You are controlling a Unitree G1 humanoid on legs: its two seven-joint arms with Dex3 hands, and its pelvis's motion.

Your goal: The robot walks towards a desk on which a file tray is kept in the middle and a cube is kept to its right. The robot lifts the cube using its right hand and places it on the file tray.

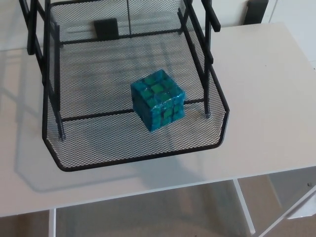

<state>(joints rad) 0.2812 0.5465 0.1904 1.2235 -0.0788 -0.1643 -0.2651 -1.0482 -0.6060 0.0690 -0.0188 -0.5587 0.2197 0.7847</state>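
Noted blue-green cube (158,100) at frame centre, resting on mesh floor of black wire file tray (148,153). Logged tray on white worktop (266,74). Saw neither hand in frame; cannot tell grip state.

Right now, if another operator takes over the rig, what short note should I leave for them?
Hands: neither the left nor the right is in view.
Cube: rests on the mesh floor of the tray, towards its right side, with nothing holding it.
Tray: stands on the desk.
Done: the cube is on the tray.
Left: nothing of the task, as far as this view shows. Find where both hands are before you move.
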